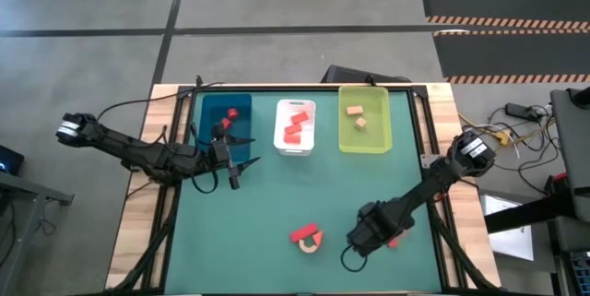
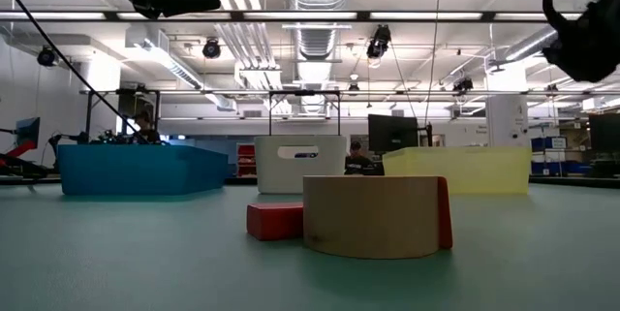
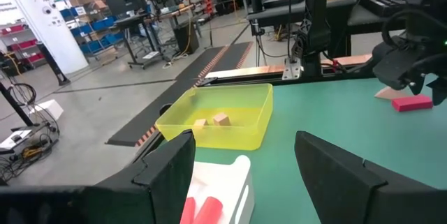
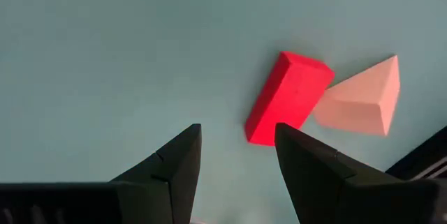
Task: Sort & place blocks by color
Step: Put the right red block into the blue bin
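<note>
My right gripper (image 1: 361, 234) (image 4: 236, 151) is open and hovers low over the green table near its near right part. A red brick (image 4: 288, 97) lies flat just beyond its fingertips, with a tan wedge (image 4: 361, 99) against the brick's long side. Only a bit of that red brick (image 1: 395, 240) shows beside the gripper in the high view. A tan arch (image 1: 309, 243) (image 2: 373, 216) and a red block (image 1: 303, 232) (image 2: 274, 220) rest on the table to the left of it. My left gripper (image 1: 238, 159) (image 3: 244, 168) is open and empty beside the blue tray (image 1: 226, 123).
Three trays stand in a row at the far edge. The blue tray holds red pieces. The white tray (image 1: 295, 125) (image 3: 223, 182) holds red bricks. The yellow-green tray (image 1: 364, 119) (image 3: 220, 117) holds two tan cubes. Bare green table lies between the trays and the loose blocks.
</note>
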Robot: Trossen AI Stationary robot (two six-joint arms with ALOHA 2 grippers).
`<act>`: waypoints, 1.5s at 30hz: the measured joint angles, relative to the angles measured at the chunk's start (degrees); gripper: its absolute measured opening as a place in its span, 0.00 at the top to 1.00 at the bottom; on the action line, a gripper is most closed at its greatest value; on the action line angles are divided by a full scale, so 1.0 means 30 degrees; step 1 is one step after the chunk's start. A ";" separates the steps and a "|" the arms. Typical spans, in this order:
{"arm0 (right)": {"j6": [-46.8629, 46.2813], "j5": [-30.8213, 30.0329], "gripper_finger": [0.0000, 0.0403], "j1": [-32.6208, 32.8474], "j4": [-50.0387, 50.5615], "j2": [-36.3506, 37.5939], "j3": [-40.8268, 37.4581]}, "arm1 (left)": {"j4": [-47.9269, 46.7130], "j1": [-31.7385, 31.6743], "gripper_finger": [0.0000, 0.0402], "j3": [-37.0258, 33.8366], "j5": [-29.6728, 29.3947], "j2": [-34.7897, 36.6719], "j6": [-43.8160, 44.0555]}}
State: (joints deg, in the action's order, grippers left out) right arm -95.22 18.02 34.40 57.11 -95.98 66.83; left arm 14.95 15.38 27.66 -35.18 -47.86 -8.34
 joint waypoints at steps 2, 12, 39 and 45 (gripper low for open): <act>-0.0450 0.0050 0.57 0.0135 -0.0053 0.0000 -0.0254 | 0.0006 0.0000 0.43 0.0000 0.0000 0.0000 -0.0007; -0.1787 0.0999 0.55 0.0947 -0.0239 0.0015 -0.1702 | 0.0040 0.0000 0.43 0.0000 -0.0071 0.0029 -0.0042; -0.0687 -0.0875 0.61 0.0981 -0.3687 0.0056 -0.3149 | 0.0062 0.0000 0.43 0.0007 -0.0153 0.0036 -0.0415; 0.2656 -0.0636 0.71 0.0164 -0.3551 0.0443 -0.2808 | 0.0068 0.0000 0.43 0.0007 -0.0156 0.0036 -0.0363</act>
State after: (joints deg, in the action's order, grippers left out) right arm -87.25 16.11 34.89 46.46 -94.66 58.40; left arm 15.15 15.38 27.68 -35.65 -47.75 -9.43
